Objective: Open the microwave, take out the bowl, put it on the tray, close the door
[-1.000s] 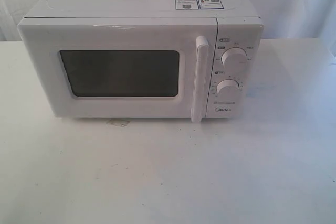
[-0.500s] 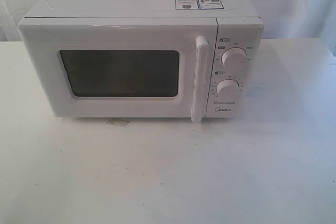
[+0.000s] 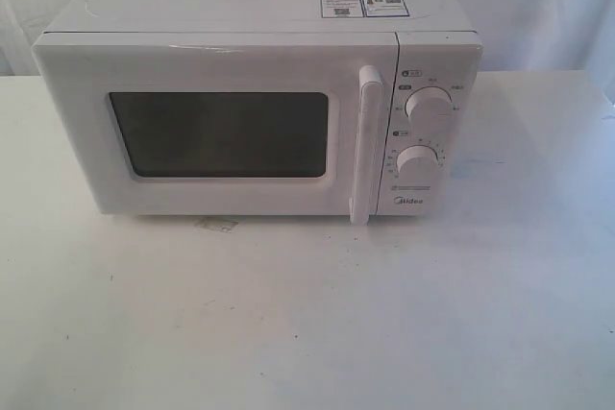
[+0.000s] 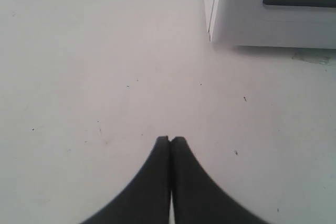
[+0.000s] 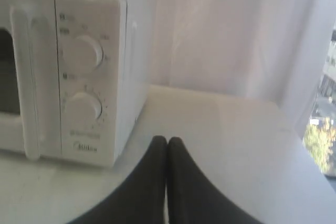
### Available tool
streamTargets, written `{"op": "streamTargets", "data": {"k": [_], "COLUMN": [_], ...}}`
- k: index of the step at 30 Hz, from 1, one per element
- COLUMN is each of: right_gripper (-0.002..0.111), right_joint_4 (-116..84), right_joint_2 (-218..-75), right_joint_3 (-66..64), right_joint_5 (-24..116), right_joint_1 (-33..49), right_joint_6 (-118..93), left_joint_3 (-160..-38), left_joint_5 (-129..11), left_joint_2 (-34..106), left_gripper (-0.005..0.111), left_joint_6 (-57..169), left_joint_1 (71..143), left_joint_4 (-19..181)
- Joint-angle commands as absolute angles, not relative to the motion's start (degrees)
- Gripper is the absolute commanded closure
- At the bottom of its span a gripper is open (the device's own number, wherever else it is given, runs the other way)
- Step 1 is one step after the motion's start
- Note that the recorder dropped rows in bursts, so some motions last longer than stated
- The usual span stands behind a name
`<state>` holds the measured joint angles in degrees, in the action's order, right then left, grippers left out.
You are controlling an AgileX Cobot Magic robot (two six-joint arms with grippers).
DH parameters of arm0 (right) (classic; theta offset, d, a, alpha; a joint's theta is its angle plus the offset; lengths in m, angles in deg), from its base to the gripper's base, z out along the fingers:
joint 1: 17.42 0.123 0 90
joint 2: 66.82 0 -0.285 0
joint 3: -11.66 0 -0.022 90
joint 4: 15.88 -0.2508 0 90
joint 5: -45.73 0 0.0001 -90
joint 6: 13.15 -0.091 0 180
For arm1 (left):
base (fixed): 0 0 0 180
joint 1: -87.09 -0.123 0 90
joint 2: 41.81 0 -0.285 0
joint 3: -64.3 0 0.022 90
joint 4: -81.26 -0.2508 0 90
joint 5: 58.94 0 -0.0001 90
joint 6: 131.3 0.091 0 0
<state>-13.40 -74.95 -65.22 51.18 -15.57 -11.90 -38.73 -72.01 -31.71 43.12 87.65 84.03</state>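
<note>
The white Midea microwave (image 3: 259,112) stands at the back of the white table, two round knobs (image 3: 428,106) on its right panel. Its door (image 3: 216,132) is closed, with a dark window and a vertical bar handle (image 3: 366,146). The bowl is hidden and no tray shows. Neither arm appears in the exterior view. My left gripper (image 4: 171,140) is shut and empty over bare tabletop, the microwave's lower corner (image 4: 262,19) some way beyond it. My right gripper (image 5: 167,141) is shut and empty, beside the microwave's knob panel (image 5: 86,77).
A white curtain (image 5: 226,30) hangs behind the table. A window strip (image 5: 325,103) shows past the table's right edge. A small smudge (image 3: 217,225) marks the table just in front of the microwave.
</note>
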Motion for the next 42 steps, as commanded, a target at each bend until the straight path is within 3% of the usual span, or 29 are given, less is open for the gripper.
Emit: {"op": "streamTargets", "data": {"k": [1, 13, 16, 21, 26, 42], "right_gripper": [0.108, 0.108, 0.108, 0.108, 0.108, 0.108], "right_joint_4": [-13.11, -13.11, -13.11, -13.11, -13.36, -24.66], "right_joint_2": [-74.61, -74.61, -74.61, -83.20, -94.23, -99.76], "right_joint_3": [-65.56, -63.92, -58.12, -45.62, -41.64, -41.64], "right_joint_5": [42.79, 19.07, 24.65, 46.83, 62.63, 54.93], "right_joint_1": [-15.60, -15.60, -15.60, -15.60, -15.60, -15.60], "right_joint_6": [-11.49, -18.22, -15.41, -10.31, -10.56, -11.02], "left_joint_3": [-38.49, -38.49, -38.49, -38.49, -38.49, -38.49], "left_joint_5": [-72.21, -72.21, -72.21, -72.21, -72.21, -72.21], "left_joint_2": [-31.98, -31.98, -31.98, -31.98, -31.98, -31.98], "left_gripper": [0.107, 0.107, 0.107, 0.107, 0.107, 0.107], "left_joint_6": [42.71, 42.71, 42.71, 42.71, 42.71, 42.71], "left_joint_1": [87.76, 87.76, 87.76, 87.76, 87.76, 87.76], "left_joint_4": [84.00, 84.00, 84.00, 84.00, 84.00, 84.00]}}
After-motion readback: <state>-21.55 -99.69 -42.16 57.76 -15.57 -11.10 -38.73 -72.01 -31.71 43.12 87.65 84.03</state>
